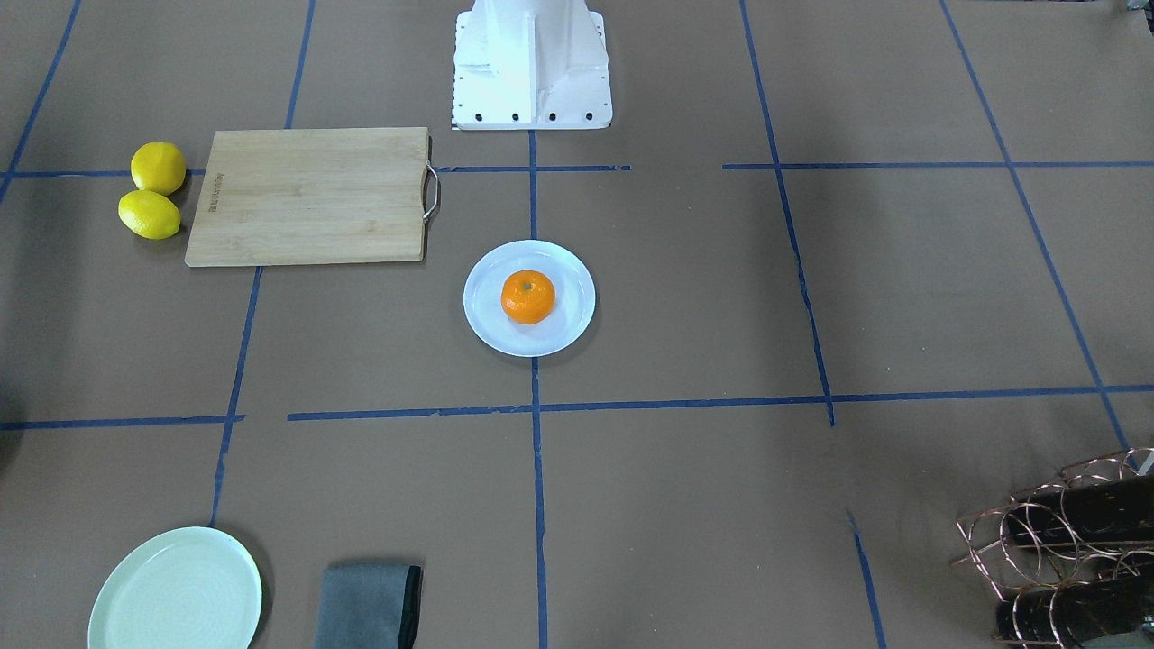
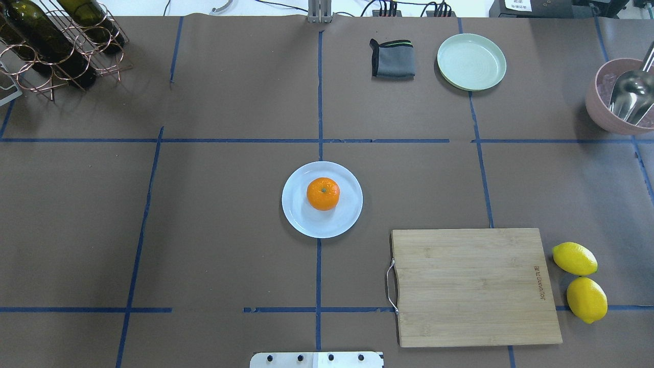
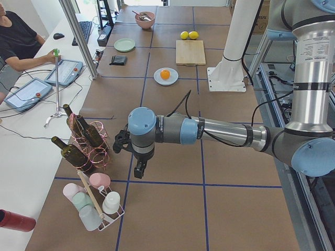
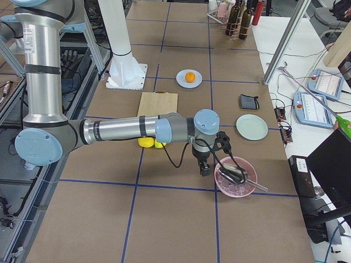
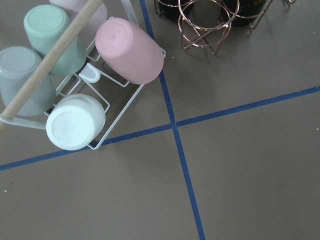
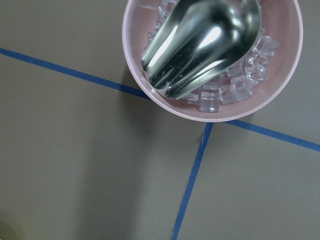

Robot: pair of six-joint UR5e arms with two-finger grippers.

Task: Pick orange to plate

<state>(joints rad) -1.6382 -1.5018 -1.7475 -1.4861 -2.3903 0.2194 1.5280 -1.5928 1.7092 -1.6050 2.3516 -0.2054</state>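
Right claw (image 4: 204, 169) afar; orange (image 2: 323, 194) stem-up on plate (image 2: 306, 221)

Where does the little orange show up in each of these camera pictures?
Front-facing: orange at centre.
Overhead: orange at centre.
Exterior left: orange upper middle, far off.
Exterior right: orange upper middle.
Wrist views: not in either.
Shared landmark: the bluish-white plate it sits on.

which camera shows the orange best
The overhead exterior view: the orange sits large and unblocked on the plate, stem dimple visible. The front-facing view shows it nearly as well; both side views show it small and far; the wrist cameras miss it.
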